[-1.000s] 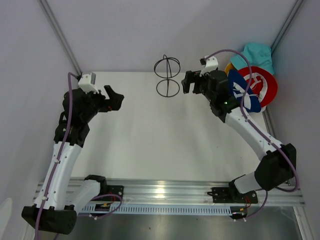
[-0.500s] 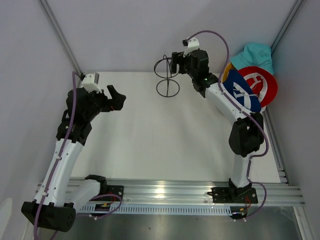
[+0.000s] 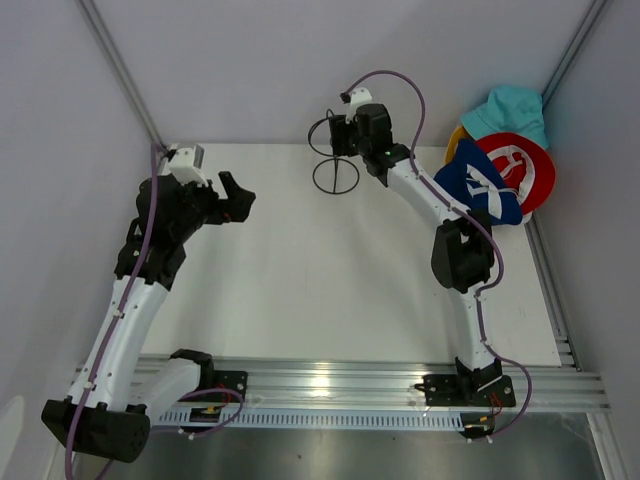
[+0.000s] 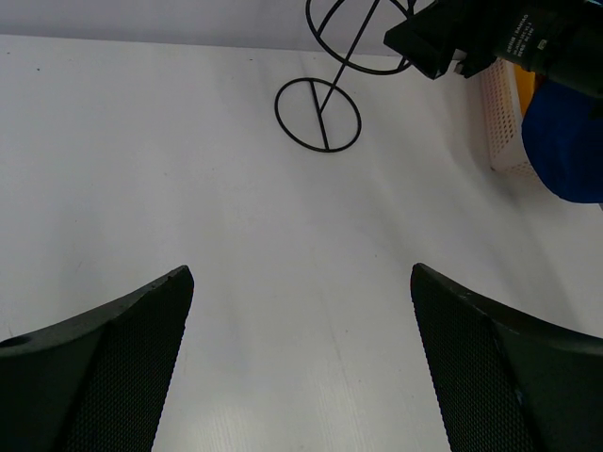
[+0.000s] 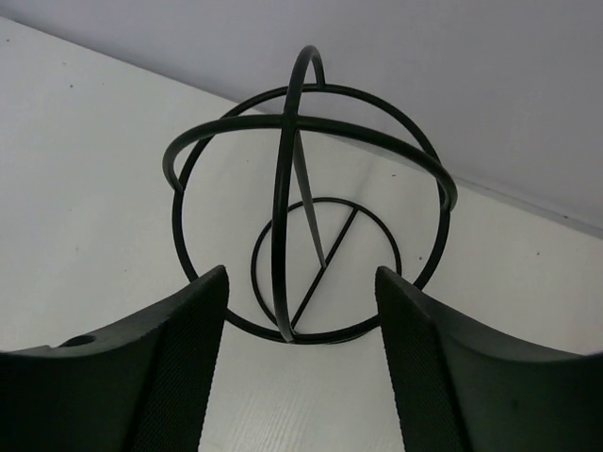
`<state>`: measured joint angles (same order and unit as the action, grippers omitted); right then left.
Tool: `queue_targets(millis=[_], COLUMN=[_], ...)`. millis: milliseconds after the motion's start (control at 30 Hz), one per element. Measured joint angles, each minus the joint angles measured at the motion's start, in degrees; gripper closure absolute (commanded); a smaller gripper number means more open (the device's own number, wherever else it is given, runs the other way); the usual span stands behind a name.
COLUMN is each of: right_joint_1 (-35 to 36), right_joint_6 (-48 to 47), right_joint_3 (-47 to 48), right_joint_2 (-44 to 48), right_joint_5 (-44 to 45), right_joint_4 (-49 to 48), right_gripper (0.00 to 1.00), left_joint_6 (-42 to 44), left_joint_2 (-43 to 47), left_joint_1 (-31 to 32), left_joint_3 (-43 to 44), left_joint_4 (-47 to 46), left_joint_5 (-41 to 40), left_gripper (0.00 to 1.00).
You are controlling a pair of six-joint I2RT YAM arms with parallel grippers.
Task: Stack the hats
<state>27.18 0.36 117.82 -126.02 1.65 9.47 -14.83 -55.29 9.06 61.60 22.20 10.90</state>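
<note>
The hats lie in a heap at the back right: a navy hat [image 3: 478,185] in front, a red hat [image 3: 525,170] behind it, a teal hat [image 3: 515,112] on top and a sliver of a yellow hat [image 3: 457,135]. My right gripper [image 3: 338,135] is far from them, reaching to the thin black wire frame [image 3: 335,160]. In the right wrist view the right gripper [image 5: 301,278] is open, its fingers either side of the frame's rounded top without touching it. My left gripper [image 3: 238,198] hovers wide open and empty over the table [image 4: 301,282].
The left wrist view shows the wire frame's round base [image 4: 318,113], the right arm's wrist [image 4: 490,33] above it, a white lattice basket [image 4: 504,122] and the navy hat [image 4: 565,141] at the far right. Grey walls close in the back and the sides.
The right arm has swung left from beside the hats to the wire frame, and its jaws have narrowed. The left arm has barely shifted.
</note>
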Motion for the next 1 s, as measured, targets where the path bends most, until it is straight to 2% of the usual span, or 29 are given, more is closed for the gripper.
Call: queue_targets(millis=[133,200,233,333,367,433,700,1000], right_joint_1=[0.09,0.13,0.13,0.13,0.13,0.13,0.20,1.68], right_joint_6=[-1.09,-1.73,-1.99,-2.64,-2.69,-2.67,-2.91,-2.91], right_joint_3=[1.33,2.47,2.89,3.41,3.41,3.41,2.89,-11.89], right_joint_2=[-1.64,-2.27,-2.49,-2.71,-2.71,-2.71,-2.23,9.77], right_joint_5=[0.26,0.44,0.48,0.63,0.83,0.81,0.02,-3.98], right_joint_4=[0.68,1.29,1.44,1.46,1.49,1.55,1.86,4.00], right_gripper=[0.58,0.66,0.79,0.94,0.97,1.00,1.00,1.00], left_joint_6=[0.39,0.44,0.46,0.52,0.55,0.70,0.94,0.92], left_joint_2=[-0.09,-0.09,-0.09,-0.09,-0.09,-0.09,-0.07,1.33], left_joint_1=[0.46,0.48,0.48,0.52,0.55,0.57,0.57,0.57], left_joint_3=[0.00,0.00,0.00,0.00,0.00,0.00,0.00,0.00], left_joint_4=[0.07,0.13,0.22,0.22,0.22,0.22,0.28,1.51], left_joint_5=[-0.07,-0.09,-0.07,-0.04,-0.02,-0.02,-0.55,-5.81], left_gripper=[0.01,0.00,0.01,0.00,0.01,0.00,0.01,0.00])
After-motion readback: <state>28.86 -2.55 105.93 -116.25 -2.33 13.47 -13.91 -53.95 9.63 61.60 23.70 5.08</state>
